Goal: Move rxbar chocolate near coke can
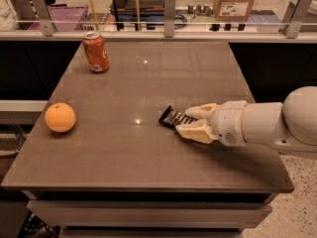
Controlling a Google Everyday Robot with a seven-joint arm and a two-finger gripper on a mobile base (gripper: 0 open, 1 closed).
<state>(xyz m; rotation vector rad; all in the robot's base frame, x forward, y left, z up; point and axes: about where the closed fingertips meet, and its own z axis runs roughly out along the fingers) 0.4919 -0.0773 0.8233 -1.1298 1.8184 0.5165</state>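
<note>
Gripping the rxbar chocolate [172, 116] by its right end with the gripper [184, 122], jaws closed on it, right of table [148, 177] centre. Well apart from the coke can [96, 52], far left. Could pivot loose mid-carry from that end-only pinch.

Nothing is legible: the white markings on the upright orange-red soda can [96, 52], far left, and the label on the brown cardboard box [237, 1], far right, are unreadable. The cream two-finger gripper [184, 121], near right, clamps the flat black-wrapped snack bar [170, 116].
</note>
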